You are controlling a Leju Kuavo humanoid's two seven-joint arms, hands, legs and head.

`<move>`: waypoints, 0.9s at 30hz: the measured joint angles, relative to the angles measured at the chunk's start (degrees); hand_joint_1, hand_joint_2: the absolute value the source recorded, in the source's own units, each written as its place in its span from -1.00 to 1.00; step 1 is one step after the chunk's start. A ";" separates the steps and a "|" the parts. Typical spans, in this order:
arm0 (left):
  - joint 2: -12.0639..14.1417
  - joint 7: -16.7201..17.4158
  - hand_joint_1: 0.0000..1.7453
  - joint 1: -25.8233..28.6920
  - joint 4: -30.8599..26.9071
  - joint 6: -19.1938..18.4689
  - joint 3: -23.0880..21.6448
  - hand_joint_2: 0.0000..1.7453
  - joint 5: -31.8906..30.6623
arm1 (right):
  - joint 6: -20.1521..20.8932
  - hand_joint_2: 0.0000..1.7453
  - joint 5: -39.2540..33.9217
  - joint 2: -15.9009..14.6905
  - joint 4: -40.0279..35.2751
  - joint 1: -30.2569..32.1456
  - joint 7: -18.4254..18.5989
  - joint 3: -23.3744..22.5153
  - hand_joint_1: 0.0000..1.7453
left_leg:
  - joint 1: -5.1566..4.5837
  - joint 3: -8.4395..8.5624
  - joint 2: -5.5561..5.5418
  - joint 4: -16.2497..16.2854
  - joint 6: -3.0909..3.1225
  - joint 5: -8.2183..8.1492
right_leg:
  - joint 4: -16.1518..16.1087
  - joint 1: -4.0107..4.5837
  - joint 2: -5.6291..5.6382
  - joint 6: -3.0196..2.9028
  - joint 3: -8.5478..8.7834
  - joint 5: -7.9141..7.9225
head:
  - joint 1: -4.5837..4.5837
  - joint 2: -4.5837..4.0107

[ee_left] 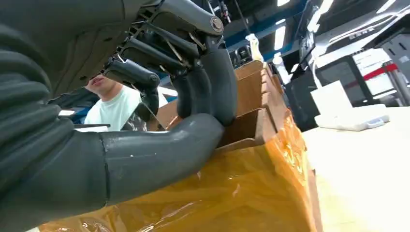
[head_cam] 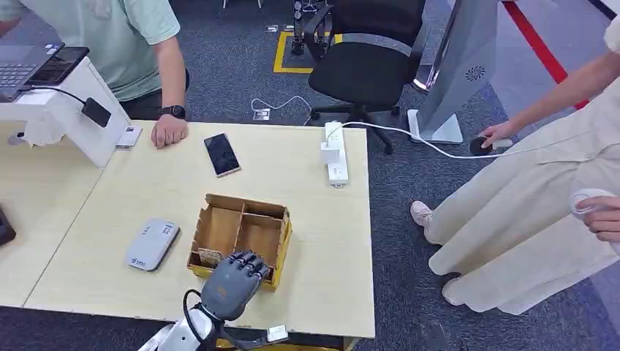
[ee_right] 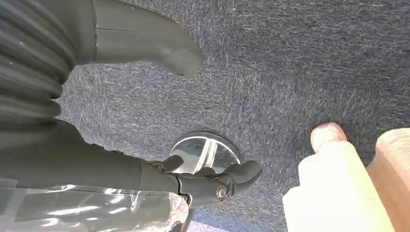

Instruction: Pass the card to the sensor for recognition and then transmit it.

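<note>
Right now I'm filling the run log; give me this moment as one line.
phase: reaching for card | left hand: fingers in cardboard box, grasp unclear | right hand: hanging over carpet, empty | sensor: on table, untouched

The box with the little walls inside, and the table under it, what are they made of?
The box looks like thin brown cardboard or plywood: matte, with notched slotted edges; shiny yellow tape or film wraps its lower outside. The table looks like pale wood laminate, smooth with faint grain. The left hand at the box's near edge looks like dark grey matte plastic or rubber.
</note>
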 joint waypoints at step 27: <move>1.38 2.25 1.00 -1.15 -0.02 -0.17 -0.72 -1.00 0.00 | -0.42 1.00 0.39 0.00 0.22 0.46 0.00 -0.02 -1.00 | 0.00 0.00 0.01 0.00 0.00 0.00 | 0.00 0.00 0.01 0.00 0.00 0.00 | 0.00 0.00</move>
